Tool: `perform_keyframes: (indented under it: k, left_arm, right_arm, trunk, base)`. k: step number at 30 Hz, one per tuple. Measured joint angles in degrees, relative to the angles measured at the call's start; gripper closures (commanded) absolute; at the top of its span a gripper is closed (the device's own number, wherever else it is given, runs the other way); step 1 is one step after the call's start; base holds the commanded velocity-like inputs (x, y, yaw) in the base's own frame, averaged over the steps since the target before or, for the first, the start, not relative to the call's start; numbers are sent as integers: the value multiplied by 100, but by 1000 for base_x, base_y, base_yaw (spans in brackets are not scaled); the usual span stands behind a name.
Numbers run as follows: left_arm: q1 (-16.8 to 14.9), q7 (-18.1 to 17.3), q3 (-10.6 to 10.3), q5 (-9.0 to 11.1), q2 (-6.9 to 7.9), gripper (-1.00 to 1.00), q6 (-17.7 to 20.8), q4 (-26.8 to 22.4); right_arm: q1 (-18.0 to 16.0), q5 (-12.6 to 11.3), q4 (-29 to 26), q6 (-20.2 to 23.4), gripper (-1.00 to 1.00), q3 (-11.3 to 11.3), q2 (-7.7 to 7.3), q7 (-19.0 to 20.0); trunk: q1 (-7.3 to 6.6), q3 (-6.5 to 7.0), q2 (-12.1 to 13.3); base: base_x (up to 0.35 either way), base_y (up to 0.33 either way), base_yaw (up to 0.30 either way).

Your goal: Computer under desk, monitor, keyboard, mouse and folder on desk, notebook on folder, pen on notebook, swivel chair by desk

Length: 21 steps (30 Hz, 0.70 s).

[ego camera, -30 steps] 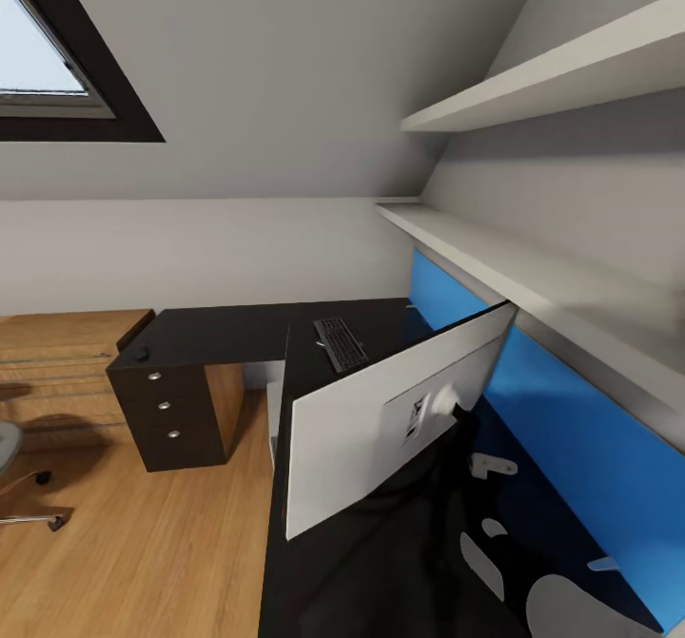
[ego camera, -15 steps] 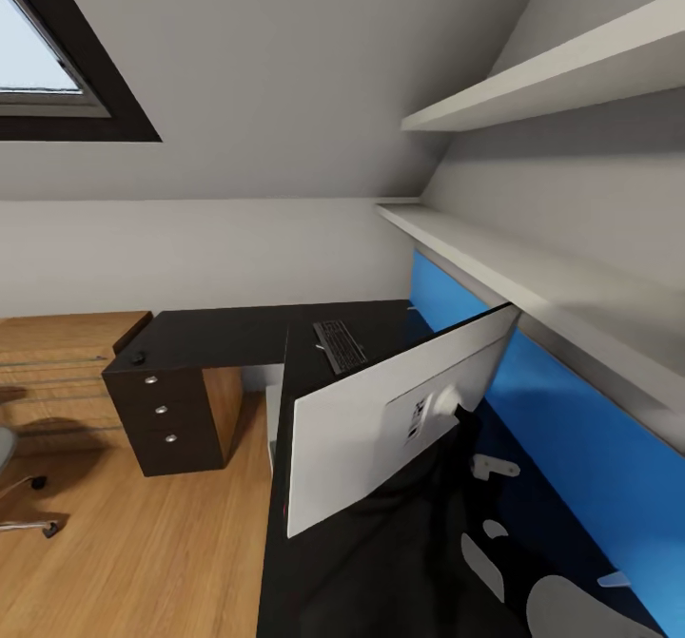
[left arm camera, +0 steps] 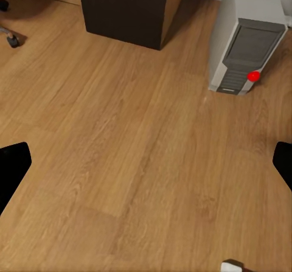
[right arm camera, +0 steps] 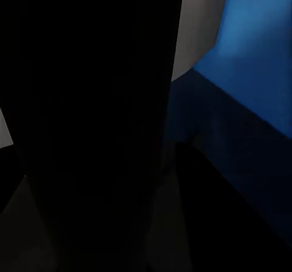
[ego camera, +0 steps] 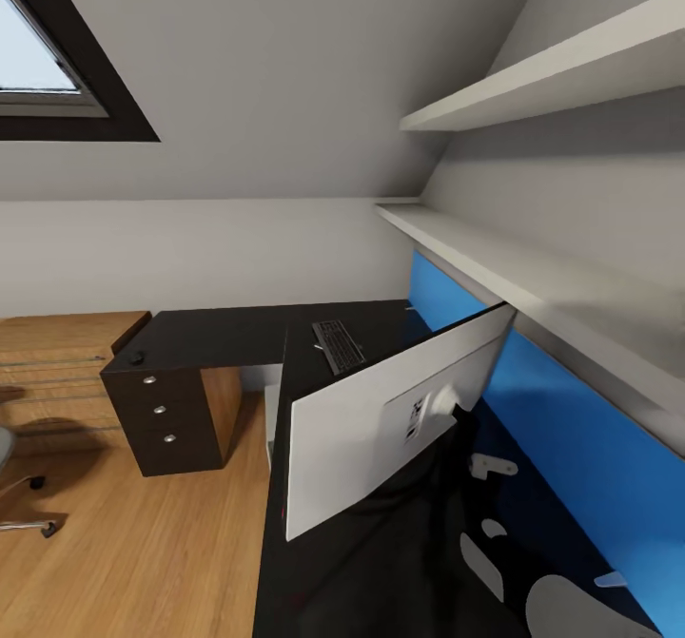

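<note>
Standing on the desk is the monitor, turned back-first and tilted. I think it needs turning. Past the monitor lies the keyboard; the mouse sits on the desk's far corner. The computer stands below. The left gripper is wide open, holding nothing. I cannot tell about the right one.

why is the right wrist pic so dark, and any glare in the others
Right wrist view: a black surface sits close in front, blocking light; only the blue panel is lit. Head view: no clear glare on the glossy desk. Left wrist view: evenly lit floor, no glare.
</note>
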Motion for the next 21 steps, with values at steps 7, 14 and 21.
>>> perform_keyframes:
  k: [7,14,21]
  left_arm:
    - [0,0,0,0,0,-100,0,2]
    - [0,0,0,0,-1,-100,-1,6]
    - [0,0,0,0,-1,-100,-1,6]
  right_arm:
    - [0,-24,37,-58,100,8,34,-30]
    - [1,13,26,-41,100,46,34,-28]
    - [0,12,25,-39,100,47,34,-29]
  trunk:
    - [-1,0,-2]
    - [0,0,-1]
    - [-1,0,-1]
  base:
    - [37,-12,0]
    - [82,-28,0]
    - [17,-9,0]
